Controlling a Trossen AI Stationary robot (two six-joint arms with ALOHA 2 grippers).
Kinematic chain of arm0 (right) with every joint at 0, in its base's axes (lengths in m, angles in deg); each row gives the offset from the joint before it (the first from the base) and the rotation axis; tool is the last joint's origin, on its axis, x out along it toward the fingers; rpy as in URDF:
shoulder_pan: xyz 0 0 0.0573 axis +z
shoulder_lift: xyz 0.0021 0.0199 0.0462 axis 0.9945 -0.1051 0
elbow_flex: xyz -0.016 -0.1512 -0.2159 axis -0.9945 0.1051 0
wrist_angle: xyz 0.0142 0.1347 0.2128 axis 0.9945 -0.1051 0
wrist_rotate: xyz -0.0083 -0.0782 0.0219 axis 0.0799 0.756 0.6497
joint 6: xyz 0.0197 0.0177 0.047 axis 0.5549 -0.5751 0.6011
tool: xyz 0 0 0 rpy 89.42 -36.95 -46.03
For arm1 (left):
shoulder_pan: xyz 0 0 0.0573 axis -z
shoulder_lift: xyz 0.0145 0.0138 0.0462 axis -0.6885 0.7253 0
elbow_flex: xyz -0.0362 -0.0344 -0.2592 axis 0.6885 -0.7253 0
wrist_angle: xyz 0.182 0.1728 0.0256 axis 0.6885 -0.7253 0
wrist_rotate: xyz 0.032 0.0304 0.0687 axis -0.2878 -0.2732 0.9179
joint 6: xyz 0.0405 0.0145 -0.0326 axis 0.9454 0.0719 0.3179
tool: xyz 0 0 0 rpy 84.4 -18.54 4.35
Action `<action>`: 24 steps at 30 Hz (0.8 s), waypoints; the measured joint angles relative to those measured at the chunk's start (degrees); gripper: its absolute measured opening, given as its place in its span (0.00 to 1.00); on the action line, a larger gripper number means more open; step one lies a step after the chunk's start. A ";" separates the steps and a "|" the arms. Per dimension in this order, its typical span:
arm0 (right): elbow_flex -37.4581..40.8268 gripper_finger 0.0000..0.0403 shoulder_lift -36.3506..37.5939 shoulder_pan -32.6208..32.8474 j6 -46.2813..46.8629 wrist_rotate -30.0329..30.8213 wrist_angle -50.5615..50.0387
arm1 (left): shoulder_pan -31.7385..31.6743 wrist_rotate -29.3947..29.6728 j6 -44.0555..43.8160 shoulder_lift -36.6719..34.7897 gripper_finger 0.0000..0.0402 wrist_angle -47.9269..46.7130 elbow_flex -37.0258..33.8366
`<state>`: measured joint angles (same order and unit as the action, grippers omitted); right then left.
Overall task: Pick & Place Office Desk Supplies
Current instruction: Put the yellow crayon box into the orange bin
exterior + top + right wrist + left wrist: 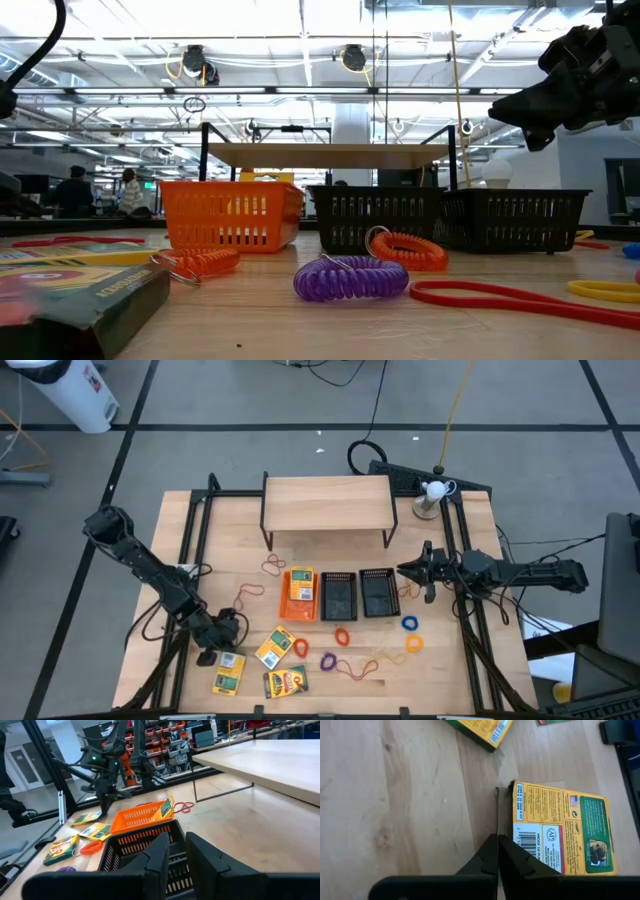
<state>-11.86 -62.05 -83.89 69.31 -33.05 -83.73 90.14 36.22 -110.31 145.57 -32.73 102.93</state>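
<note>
At the tabletop's near edge, left of centre: two crayon boxes lying flat. Left crayon box (229, 673) with long axis running near to far, printed back face up; second crayon box (285, 682) just beside it, long axis along the near edge.

Just beyond the left crayon box: left gripper (210, 656), clenched, fingertips (490, 855) pressed together against the box's edge; cannot tell whether anything thin is pinched. Left arm stretched diagonally from the left edge, low over the wood.

A little farther in: third crayon box (275, 647), lying diagonally. To its right, coiled loops spread toward the right edge: purple loop (328, 659), red loop (343, 635), orange loop (414, 644), blue loop (409, 624).

At mid-tabletop, side by side, long axes near to far: orange tray (297, 610) with a crayon box (301, 582) propped inside, then first black tray (338, 596) and second black tray (377, 593).

Above the right side of the second black tray: right gripper (410, 572), raised off the wood, fingers slightly parted, holding nothing. Right arm level, reaching in from the right edge.

Along the far edge: wooden riser (327, 503).
</note>
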 joint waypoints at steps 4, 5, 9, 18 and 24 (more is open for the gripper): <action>0.00 0.15 0.00 0.00 -0.06 0.08 0.47 | -0.11 2.27 0.48 -0.10 0.00 0.26 0.00; 0.00 0.15 0.00 0.00 -0.06 0.11 0.53 | -0.11 2.73 0.90 -0.15 0.00 0.40 0.00; 0.00 0.15 0.00 0.00 -0.50 0.19 0.95 | -0.77 3.52 3.21 -0.15 0.00 0.67 1.34; 0.00 0.15 0.00 0.00 -0.71 0.19 1.37 | -3.30 4.19 14.34 -1.60 0.00 -7.22 10.39; 0.00 0.15 0.00 0.00 -1.62 0.25 1.98 | -5.33 11.48 19.29 -4.37 0.00 -18.69 18.73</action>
<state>-11.86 -62.05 -83.89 67.68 -32.80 -81.75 84.82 47.69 -91.02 141.20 -51.41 121.65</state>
